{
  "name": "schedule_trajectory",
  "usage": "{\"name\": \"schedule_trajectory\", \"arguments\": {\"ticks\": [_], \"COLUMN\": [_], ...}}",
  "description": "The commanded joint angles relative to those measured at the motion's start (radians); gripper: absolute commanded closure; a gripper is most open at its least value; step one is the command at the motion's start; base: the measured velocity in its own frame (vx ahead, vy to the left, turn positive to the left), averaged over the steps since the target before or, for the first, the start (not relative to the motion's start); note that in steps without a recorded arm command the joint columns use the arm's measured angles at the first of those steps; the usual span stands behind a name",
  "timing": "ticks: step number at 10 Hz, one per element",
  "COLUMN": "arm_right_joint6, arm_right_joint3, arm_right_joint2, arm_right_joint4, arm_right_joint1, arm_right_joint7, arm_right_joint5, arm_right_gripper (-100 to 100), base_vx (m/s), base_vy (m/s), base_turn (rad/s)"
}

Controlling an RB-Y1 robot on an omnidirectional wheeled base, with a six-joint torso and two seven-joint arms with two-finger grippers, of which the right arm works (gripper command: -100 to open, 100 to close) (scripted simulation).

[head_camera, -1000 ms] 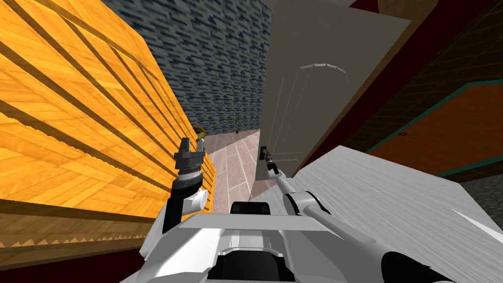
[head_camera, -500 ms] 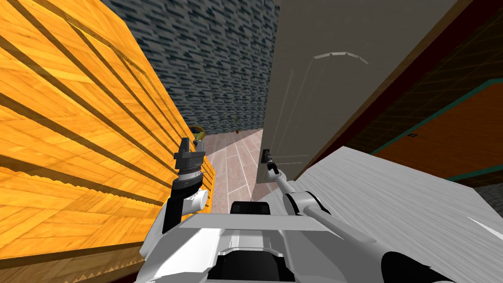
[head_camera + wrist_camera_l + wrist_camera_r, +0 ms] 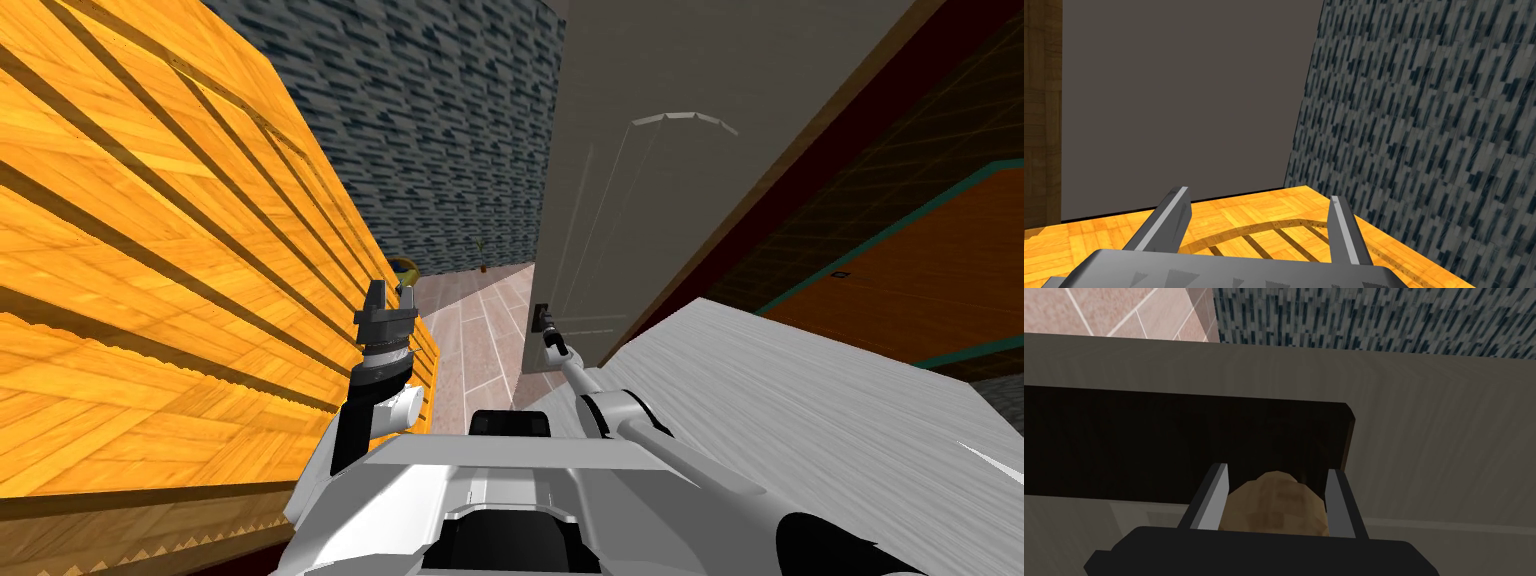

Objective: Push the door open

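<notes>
The grey door (image 3: 620, 200) stands ajar ahead on the right, with its free edge beside a gap that shows tiled floor (image 3: 480, 330). My right gripper (image 3: 545, 325) reaches to the door's dark handle plate (image 3: 1174, 443). In the right wrist view that gripper (image 3: 1276, 483) is shut on a tan round door knob (image 3: 1274, 503), with a finger pressed against each side. The grey door face (image 3: 1424, 438) surrounds the plate. My left gripper (image 3: 388, 295) is raised beside the orange wooden wall (image 3: 150, 250). Its fingers (image 3: 1256, 200) are open and hold nothing.
The slatted orange wooden wall runs close along my left. A blue-grey brick wall (image 3: 440, 130) closes the far end beyond the gap, with a small plant (image 3: 482, 255) at its foot. A pale grey striped surface (image 3: 800, 400) lies close on my right.
The whole head view has shifted: I have moved nearer the door, which now looms larger and runs past the top edge. Both arms keep their poses.
</notes>
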Motion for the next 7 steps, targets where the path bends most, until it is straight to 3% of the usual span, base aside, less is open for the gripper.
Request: {"name": "schedule_trajectory", "arguments": {"ticks": [1,7], "arm_right_joint6": [0.001,0.003], "arm_right_joint3": [-0.012,-0.053], "arm_right_joint2": [-0.008,-0.032], "arm_right_joint4": [0.001,0.003], "arm_right_joint1": [0.001,0.006], "arm_right_joint7": [0.004,0.019], "arm_right_joint5": [-0.005,-0.022], "arm_right_gripper": [100,100], "base_vx": [0.095,0.168], "base_vy": [0.048,0.078], "base_turn": [-0.027,-0.039]}}
